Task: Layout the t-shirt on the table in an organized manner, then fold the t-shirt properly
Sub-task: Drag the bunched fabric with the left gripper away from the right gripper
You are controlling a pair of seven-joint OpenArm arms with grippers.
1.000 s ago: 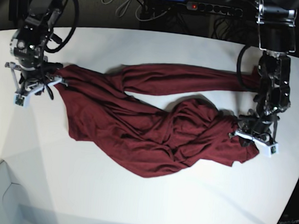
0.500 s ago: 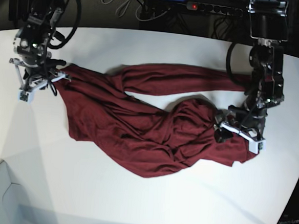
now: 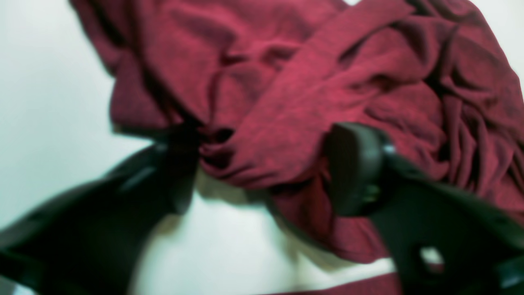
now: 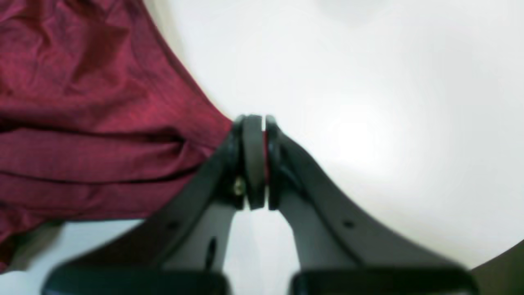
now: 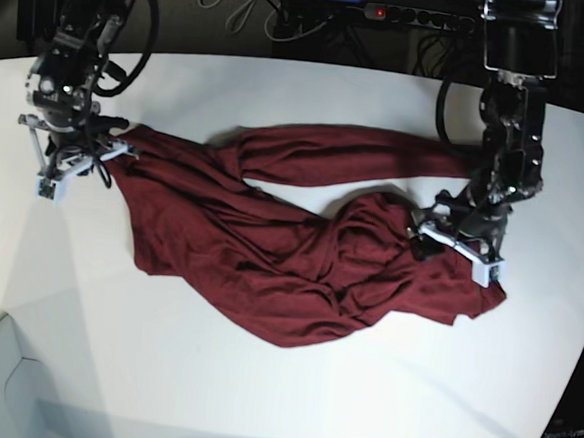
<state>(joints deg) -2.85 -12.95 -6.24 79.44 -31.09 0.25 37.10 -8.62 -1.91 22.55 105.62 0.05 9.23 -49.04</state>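
Left gripper [image 5: 454,240] moved inward over bunched t-shirt [image 5: 290,249], jaws parted astride fold, regrasping; right gripper [image 5: 76,159] pinches right-hand corner, anchoring.

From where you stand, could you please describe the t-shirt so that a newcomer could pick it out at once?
Start at the big white table. Across its middle sprawls the t-shirt, a crumpled spread of cloth between the two arms. It is the only fabric there, plain dark maroon and heavily wrinkled.

left pincer [image 3: 262,172] blurred, t-shirt [image 3: 311,82] cropped
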